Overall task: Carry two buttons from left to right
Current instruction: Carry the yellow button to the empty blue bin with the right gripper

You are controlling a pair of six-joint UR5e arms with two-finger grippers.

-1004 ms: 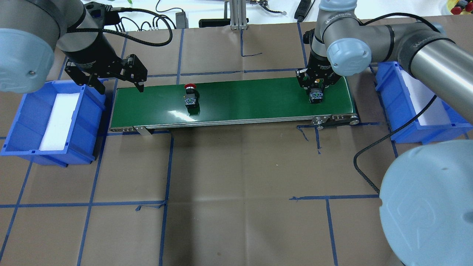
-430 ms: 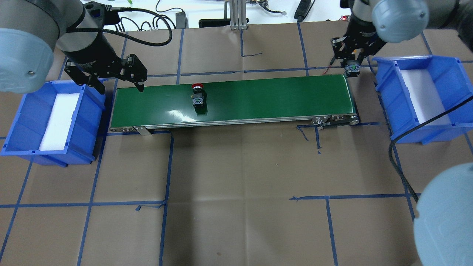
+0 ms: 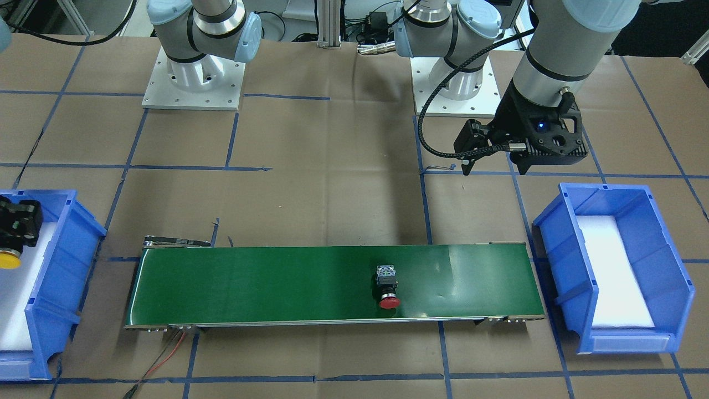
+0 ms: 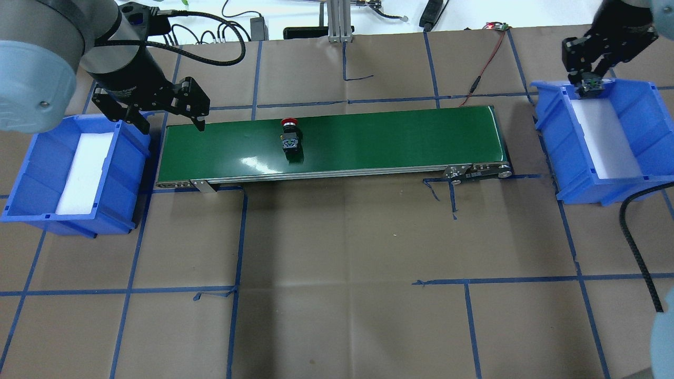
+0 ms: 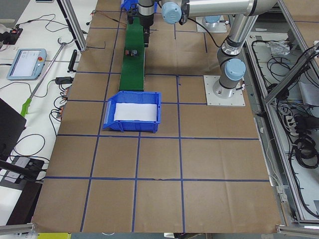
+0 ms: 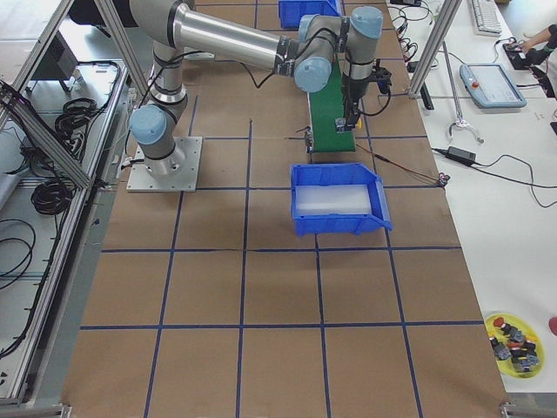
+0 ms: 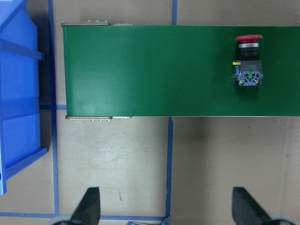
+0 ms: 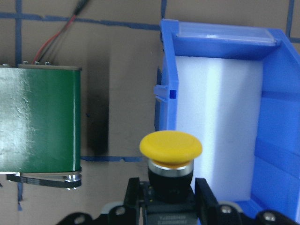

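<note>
A red-capped button (image 4: 290, 138) lies on its side on the green conveyor belt (image 4: 368, 142), left of the belt's middle. It also shows in the front view (image 3: 388, 287) and the left wrist view (image 7: 247, 61). My left gripper (image 4: 171, 123) is open and empty, above the belt's left end. My right gripper (image 4: 590, 79) is shut on the yellow-capped button (image 8: 171, 159) and holds it in the air over the far left corner of the right blue bin (image 4: 640, 105). The held button's yellow cap shows at the front view's left edge (image 3: 8, 260).
The left blue bin (image 4: 126, 158) stands by the belt's left end and holds only a white foam pad. A red wire (image 4: 484, 63) runs from the belt's right end to the table's far edge. Cables lie along the far edge.
My right gripper lifted the yellow button off the belt's right end and carried it right, to over the right bin. The red button moved right along the belt. The left arm stayed still.
</note>
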